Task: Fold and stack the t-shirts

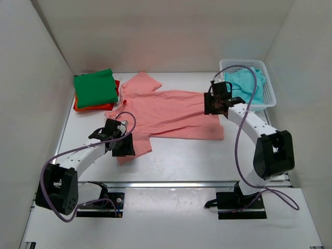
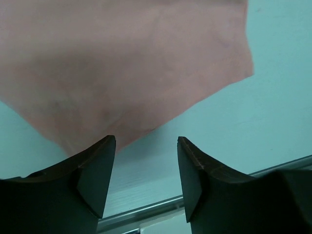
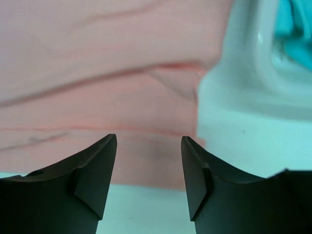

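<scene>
A salmon pink t-shirt (image 1: 168, 111) lies spread flat across the middle of the table. A folded green t-shirt (image 1: 95, 87) lies on a folded orange-red t-shirt (image 1: 88, 107) at the back left. A turquoise t-shirt (image 1: 244, 84) sits in the basket. My left gripper (image 1: 126, 146) is open and empty over the pink shirt's near sleeve (image 2: 122, 73). My right gripper (image 1: 213, 105) is open and empty over the pink shirt's hem (image 3: 122, 97) near the basket.
A white mesh basket (image 1: 267, 93) stands at the back right, its rim (image 3: 243, 92) close to my right gripper. White walls close the table on the left, back and right. A metal rail (image 1: 181, 184) runs along the near edge.
</scene>
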Controlling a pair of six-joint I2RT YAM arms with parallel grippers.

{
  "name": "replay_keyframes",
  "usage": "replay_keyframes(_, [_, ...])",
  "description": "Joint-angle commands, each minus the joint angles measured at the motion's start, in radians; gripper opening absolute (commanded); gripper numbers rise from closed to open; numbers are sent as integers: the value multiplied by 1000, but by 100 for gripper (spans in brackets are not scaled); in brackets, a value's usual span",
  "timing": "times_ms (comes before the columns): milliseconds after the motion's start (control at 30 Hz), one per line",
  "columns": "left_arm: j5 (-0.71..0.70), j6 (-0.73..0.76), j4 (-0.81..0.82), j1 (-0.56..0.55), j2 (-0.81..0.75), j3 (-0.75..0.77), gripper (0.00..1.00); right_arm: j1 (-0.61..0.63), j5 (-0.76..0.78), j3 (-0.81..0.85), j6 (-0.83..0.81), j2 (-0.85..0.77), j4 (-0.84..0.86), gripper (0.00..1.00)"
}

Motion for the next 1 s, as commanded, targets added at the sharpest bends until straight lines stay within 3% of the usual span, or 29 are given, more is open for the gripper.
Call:
replay_keyframes(0, [-84,46,-74,-13,10,43,64,-57,-6,-144,55,-79,21,54])
replay_keyframes(67, [-86,51,-86,2,33,45,65,-76,-34,-210,50,-98,80,54])
replay_keyframes(100, [-89,52,-92,-10,40,48,72,-70,-33,-232,57,-103,85,54])
replay_keyframes(167, [-94,51,-98,-34,77,52,74,-89,-22,-249,67,-83,102,54])
replay_keyframes(300, [-112,44,-107,-63,145,66,72,-135,-14,-290,80,-57,137,55])
replay_keyframes(400, [-103,44,-92,-60,174,58,63,-169,-49,-332,78,-38,200,56])
replay_keyframes(467, [-105,43,-69,-59,183,45,43,-201,-80,-333,84,-19,237,55])
replay_keyframes(500, [-106,40,-68,-53,180,43,39,-212,-106,-335,87,-14,248,55])
replay_keyframes(567, [-105,44,-52,-59,194,35,4,-237,-138,-332,96,6,269,55])
replay_keyframes(600, [-103,48,-54,-59,195,38,0,-241,-154,-324,96,24,271,54])
replay_keyframes(700, [-94,49,-43,-59,157,32,0,-251,-229,-315,107,61,297,51])
replay_keyframes(733, [-92,51,-46,-56,151,31,0,-260,-244,-324,115,61,301,49])
replay_keyframes(800, [-83,57,-54,-43,123,38,0,-267,-293,-326,121,70,302,33])
replay_keyframes(900, [-82,64,-87,-34,105,66,0,-263,-272,-332,121,48,292,0])
replay_keyframes(967, [-83,72,-126,-36,80,92,0,-258,-258,-353,126,-3,288,0])
